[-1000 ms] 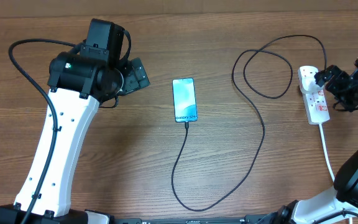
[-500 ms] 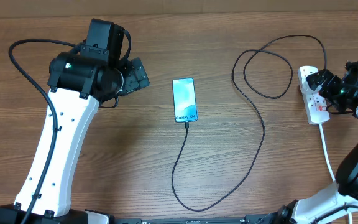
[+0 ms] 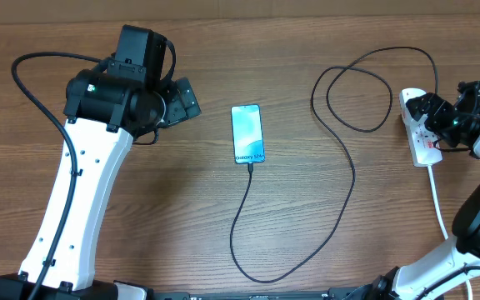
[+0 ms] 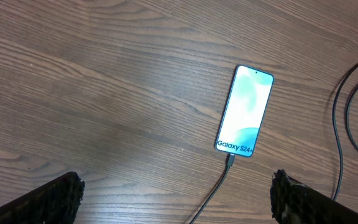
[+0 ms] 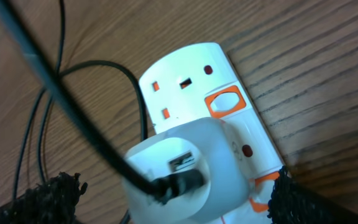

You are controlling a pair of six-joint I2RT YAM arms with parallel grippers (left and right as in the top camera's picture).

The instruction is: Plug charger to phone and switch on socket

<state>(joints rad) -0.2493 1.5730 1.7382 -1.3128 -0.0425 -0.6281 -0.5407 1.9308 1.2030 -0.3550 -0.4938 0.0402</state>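
The phone (image 3: 247,133) lies face up mid-table, its teal screen (image 4: 244,111) lit. The charger's black cable (image 3: 352,179) runs from the phone's near end (image 4: 227,163) in a wide loop to a white adapter (image 5: 191,168) seated in the socket (image 3: 427,150). The socket is a white strip with orange-red switches (image 5: 224,102). My right gripper (image 3: 447,105) hangs open over the socket, one finger on each side of the adapter (image 5: 176,194), not touching it. My left gripper (image 3: 186,98) stands open left of the phone, with nothing between its fingers (image 4: 179,200).
The socket's thick white cord (image 3: 437,204) runs toward the front edge at the right. Loops of the black cable (image 3: 332,100) lie just left of the socket. The left arm's own black hose (image 3: 23,75) arcs out at the far left.
My right gripper has shifted slightly left and turned over the socket. The left arm, phone and cable have not moved.
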